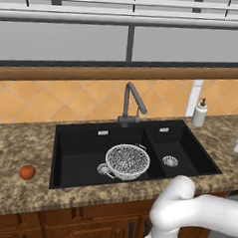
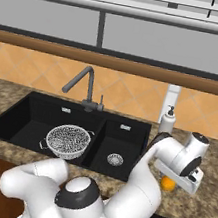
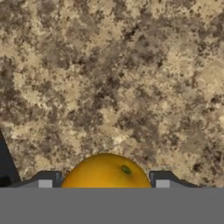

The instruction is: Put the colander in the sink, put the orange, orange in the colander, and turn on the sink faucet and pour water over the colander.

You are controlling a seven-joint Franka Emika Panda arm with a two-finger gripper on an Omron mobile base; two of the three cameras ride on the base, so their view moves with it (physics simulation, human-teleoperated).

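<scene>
The colander (image 1: 128, 161) sits in the larger basin of the black sink (image 1: 80, 138), toward its right side, next to the divider that separates it from the smaller basin; in the right base view the same colander (image 2: 68, 141) lies left of the small basin's silver drain (image 2: 115, 159). The dark faucet (image 1: 130, 103) rises behind the sink with its angular spout reaching over the basins. 1 reddish orange (image 1: 27, 172) rests on the speckled worktop (image 1: 19, 150) left of the sink, well apart from the colander. The white soap bottle (image 1: 199, 113) stands at the back, right of the sink. The arm bends to the right, and its end effector (image 2: 176, 186) is down at the worktop right of the sink, over the yellower orange (image 2: 168, 183), which peeks out beneath the hand. In the hand view that yellower orange (image 3: 106, 171) sits between the 2 finger tips (image 3: 45, 180), 1 on each side of the fruit. The tips lie just beside its sides, jaws apart around it; whether they press on the orange or leave a small gap, I cannot tell.
</scene>
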